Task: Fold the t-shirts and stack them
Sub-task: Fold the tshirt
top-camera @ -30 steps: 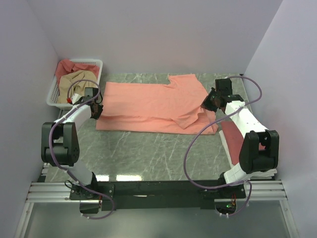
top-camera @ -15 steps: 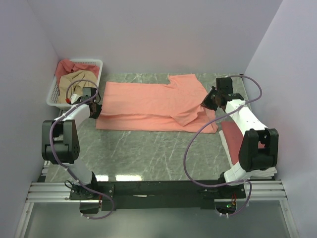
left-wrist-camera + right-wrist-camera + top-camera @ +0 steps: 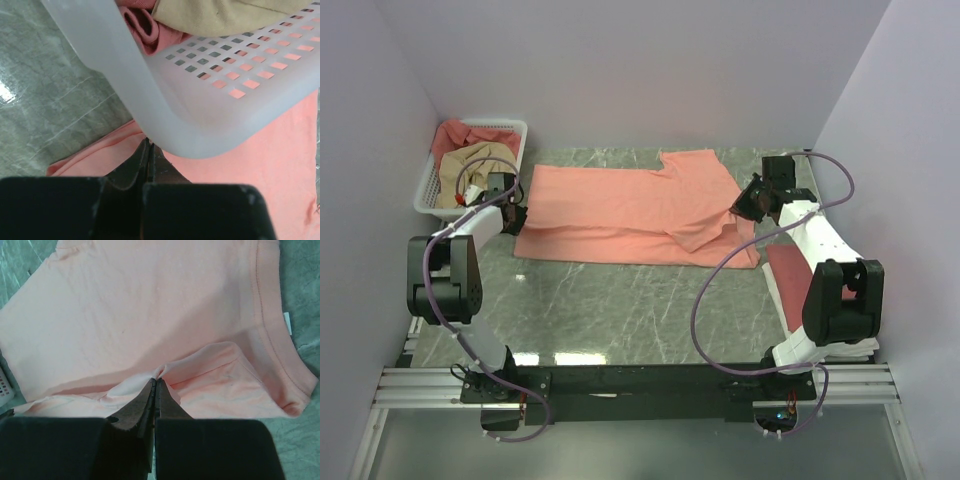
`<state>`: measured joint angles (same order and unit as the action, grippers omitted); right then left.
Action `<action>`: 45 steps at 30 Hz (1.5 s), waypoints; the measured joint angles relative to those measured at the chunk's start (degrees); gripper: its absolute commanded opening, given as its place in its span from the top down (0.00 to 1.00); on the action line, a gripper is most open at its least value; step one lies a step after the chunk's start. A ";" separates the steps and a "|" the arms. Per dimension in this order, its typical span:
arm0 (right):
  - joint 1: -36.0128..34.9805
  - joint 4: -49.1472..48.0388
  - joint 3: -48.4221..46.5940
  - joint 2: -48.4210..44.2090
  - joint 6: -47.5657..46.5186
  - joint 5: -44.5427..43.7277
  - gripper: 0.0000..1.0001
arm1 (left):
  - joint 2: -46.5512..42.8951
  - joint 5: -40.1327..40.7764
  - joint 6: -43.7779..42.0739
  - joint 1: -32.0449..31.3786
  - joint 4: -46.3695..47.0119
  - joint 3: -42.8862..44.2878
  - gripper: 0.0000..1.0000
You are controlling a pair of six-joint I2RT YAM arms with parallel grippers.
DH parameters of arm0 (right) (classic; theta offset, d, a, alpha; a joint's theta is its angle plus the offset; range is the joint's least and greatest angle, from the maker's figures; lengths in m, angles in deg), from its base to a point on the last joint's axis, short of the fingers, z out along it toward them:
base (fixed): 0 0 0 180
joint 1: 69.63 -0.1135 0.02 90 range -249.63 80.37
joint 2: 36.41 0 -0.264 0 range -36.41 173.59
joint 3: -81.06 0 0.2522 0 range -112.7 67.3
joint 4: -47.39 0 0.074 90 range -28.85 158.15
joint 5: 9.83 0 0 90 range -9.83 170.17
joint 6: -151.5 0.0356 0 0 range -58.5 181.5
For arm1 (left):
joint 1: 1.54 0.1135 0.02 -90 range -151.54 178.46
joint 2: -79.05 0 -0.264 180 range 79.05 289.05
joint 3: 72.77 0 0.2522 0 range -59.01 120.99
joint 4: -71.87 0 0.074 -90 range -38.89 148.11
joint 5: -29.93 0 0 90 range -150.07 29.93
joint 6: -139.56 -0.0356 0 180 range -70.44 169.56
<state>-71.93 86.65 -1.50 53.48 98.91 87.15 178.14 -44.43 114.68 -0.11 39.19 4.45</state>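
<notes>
A salmon-pink t-shirt (image 3: 620, 205) lies spread across the middle of the table, its near edge doubled over. My left gripper (image 3: 512, 217) is shut at the shirt's left edge, right beside the basket corner. In the left wrist view its tips (image 3: 147, 145) meet over the pink cloth (image 3: 260, 165), under the basket wall. My right gripper (image 3: 744, 203) is shut on a raised pinch of the shirt's right side, seen clearly in the right wrist view (image 3: 155, 382) with the cloth (image 3: 150, 305) stretching beyond.
A white lattice basket (image 3: 428, 190) at the back left holds a beige-tan shirt (image 3: 470, 165) and a rose-red shirt (image 3: 450, 135); its wall (image 3: 150, 90) is very close above my left fingers. A darker rose-red shirt (image 3: 782, 275) lies at the table's right edge under my right arm.
Both grippers have moved slightly outward and away from me, the left toward the basket, the right toward the far right. The shirt is drawn a little flatter between them.
</notes>
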 measured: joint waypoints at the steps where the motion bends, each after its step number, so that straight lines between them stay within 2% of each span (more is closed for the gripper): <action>1: 0.02 -0.07 0.00 0.00 0.00 0.02 1.00 | 0.11 -0.09 0.00 0.00 0.15 0.02 0.99; 7: 0.11 -0.50 0.00 0.46 0.02 0.20 1.00 | 0.90 -1.33 -0.90 0.44 1.11 0.02 0.99; 10: 0.11 -0.66 0.00 0.96 0.02 0.22 1.00 | 1.38 -2.67 -1.66 0.87 2.14 0.02 0.85; 11: 0.11 -0.74 0.00 1.22 0.02 0.24 0.98 | 1.40 -3.13 -2.01 1.05 2.51 0.02 0.72; 12: 0.11 -0.81 0.00 1.53 0.02 0.26 0.92 | 1.40 -3.74 -2.49 1.22 3.06 -0.04 0.67; 13: 0.13 -0.87 0.00 1.84 0.07 0.33 0.74 | 1.40 -4.48 -2.89 1.44 3.76 -0.22 0.58; 15: 0.28 -0.98 0.00 2.75 0.31 0.61 0.53 | 1.14 -5.60 -3.23 1.79 5.20 -0.87 0.52; 16: 0.33 -0.98 0.00 3.02 0.11 0.72 0.38 | 0.81 -6.01 -3.43 1.97 5.88 -1.51 0.49; 17: 0.44 -0.98 0.00 3.26 0.09 0.72 0.34 | 0.39 -6.34 -3.54 2.14 6.10 -1.97 0.49; 23: 0.00 -2.93 1.44 2.32 -0.22 0.98 0.35 | -6.84 -7.17 -3.82 2.75 6.60 -5.77 0.58; 28: -2.12 -4.72 7.56 0.04 0.26 0.59 0.42 | -13.29 -7.72 -2.40 2.01 8.39 -11.76 0.67; 34: -5.95 -6.60 12.72 0.04 1.57 -0.22 0.43 | -13.70 -8.41 -1.88 -0.72 8.81 -16.24 0.69; 45: -9.86 -12.48 14.08 3.54 5.16 0.15 0.43 | -12.48 -7.87 -1.90 -1.09 10.08 -18.45 0.71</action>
<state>-81.79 74.17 12.58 57.02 104.07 87.30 165.66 -52.30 112.78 -1.20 49.27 -14.00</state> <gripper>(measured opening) 0.572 0.292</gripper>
